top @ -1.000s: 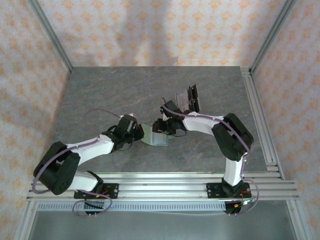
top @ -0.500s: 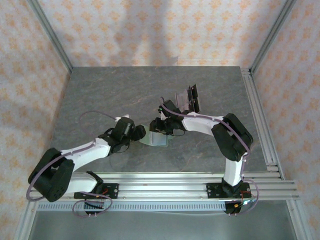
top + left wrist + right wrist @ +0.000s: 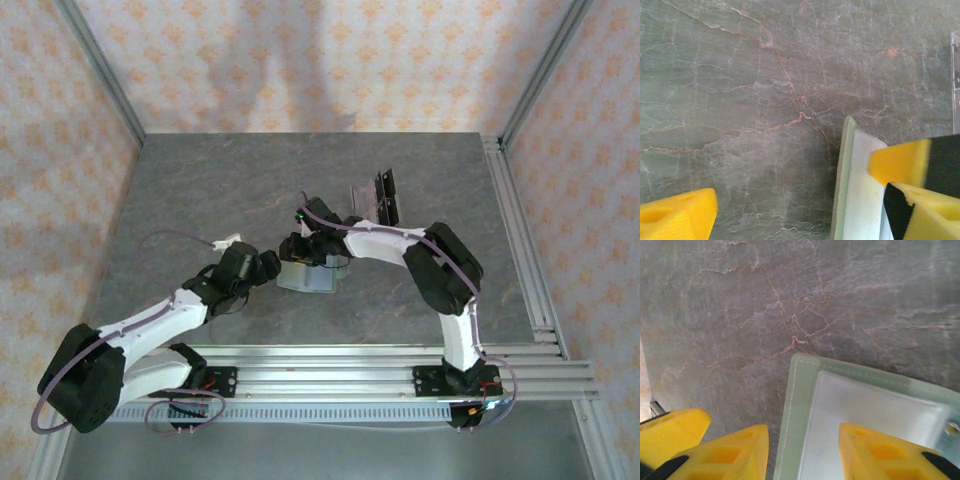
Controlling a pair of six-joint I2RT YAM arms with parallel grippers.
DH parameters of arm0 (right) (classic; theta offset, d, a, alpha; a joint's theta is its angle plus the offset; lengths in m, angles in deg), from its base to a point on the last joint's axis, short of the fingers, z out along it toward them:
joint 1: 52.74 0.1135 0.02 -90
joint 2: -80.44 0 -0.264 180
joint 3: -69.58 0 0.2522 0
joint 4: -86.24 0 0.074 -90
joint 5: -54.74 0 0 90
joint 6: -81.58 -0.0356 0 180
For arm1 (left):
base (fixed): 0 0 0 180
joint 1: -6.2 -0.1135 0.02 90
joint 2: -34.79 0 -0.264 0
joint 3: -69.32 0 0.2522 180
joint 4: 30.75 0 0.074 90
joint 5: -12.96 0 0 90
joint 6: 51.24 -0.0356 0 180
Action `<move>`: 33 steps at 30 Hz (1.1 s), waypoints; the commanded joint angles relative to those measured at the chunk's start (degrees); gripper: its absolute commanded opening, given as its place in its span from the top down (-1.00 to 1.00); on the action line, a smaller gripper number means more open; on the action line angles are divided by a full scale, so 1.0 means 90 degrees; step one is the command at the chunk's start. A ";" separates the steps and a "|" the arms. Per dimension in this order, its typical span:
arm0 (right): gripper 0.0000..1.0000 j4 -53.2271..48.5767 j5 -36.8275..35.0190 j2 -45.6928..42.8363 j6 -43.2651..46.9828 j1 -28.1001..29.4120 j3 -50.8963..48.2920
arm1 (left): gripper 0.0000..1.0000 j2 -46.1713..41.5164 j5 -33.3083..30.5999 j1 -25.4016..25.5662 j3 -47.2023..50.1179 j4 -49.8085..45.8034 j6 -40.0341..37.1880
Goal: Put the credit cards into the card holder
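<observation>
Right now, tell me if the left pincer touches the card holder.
Cannot tell. In the left wrist view the open left pincer has one finger overlapping the card holder, with neither contact nor gap plain.

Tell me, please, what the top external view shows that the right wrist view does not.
Top external view: the credit cards, set towards the back of the table, apart from the card holder.
Right wrist view: the stitched seam along the holder's green edge and its paler inside, with the right gripper open across that edge.
Shared: the card holder, lying open on the grey marbled table.
</observation>
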 commanded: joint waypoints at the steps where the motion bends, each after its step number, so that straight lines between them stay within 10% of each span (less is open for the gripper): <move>1: 0.17 -0.0107 0.0133 0.0315 -0.0154 0.0067 0.0236 | -0.75 -0.0178 -0.0321 0.0037 0.0112 -0.0283 0.0100; 18: 0.15 -0.0723 -0.0583 -0.1490 0.0452 -0.0592 -0.0781 | -0.75 0.1055 0.0627 0.0036 -0.0705 -0.0060 -0.0618; 33: 0.15 -0.1433 -0.1096 -0.0933 0.1338 -0.0646 -0.0676 | -0.70 0.2213 0.0337 0.0055 -0.1306 -0.0675 -0.0957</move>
